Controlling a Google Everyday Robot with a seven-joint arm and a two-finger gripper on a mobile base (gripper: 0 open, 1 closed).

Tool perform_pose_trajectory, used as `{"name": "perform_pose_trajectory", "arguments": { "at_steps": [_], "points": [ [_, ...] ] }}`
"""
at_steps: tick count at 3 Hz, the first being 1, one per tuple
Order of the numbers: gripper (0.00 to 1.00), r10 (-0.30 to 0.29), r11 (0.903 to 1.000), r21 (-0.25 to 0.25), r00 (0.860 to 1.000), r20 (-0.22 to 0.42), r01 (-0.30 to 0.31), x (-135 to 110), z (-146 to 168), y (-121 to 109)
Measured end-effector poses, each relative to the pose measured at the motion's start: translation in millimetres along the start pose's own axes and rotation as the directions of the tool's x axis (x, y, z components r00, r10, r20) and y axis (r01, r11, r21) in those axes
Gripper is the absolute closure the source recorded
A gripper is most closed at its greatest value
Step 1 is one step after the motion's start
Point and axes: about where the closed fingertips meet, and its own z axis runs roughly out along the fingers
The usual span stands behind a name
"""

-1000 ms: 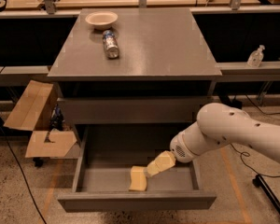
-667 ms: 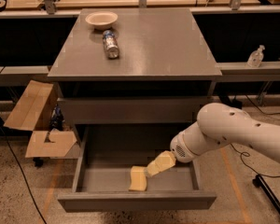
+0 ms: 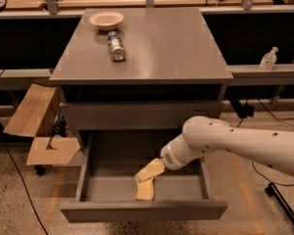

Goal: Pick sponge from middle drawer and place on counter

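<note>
Claw [image 3: 143, 175] down in open drawer [image 3: 142, 211], at far end of sponge [image 3: 144, 192]; apart or together, cannot tell. Sponge looks light, soft, squashy: I'd pinch across narrow middle.

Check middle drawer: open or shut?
Open: middle drawer is pulled out, sponge lying on its floor, pincer inside it, over the sponge.

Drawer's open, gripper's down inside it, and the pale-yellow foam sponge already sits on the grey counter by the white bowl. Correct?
No. The camera view shows the pale-yellow foam sponge lying in the open grey middle drawer, close to the gripper, not on the flat grey counter by the shallow white bowl.
</note>
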Motion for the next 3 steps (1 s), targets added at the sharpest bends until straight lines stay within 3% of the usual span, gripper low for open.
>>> {"name": "perform_pose_trajectory", "arguments": {
  "at_steps": [1, 2, 3],
  "points": [
    [0.00, 0.035, 0.9972, 0.065, 0.999, 0.021, -0.037, -12, 61, -14],
    [0.00, 0.061, 0.9874, 0.144, 0.998, 0.029, -0.065, -17, 98, -31],
    [0.00, 0.141, 0.9725, 0.183, 0.990, 0.027, -0.144, -16, 119, -55]
  ]
}}
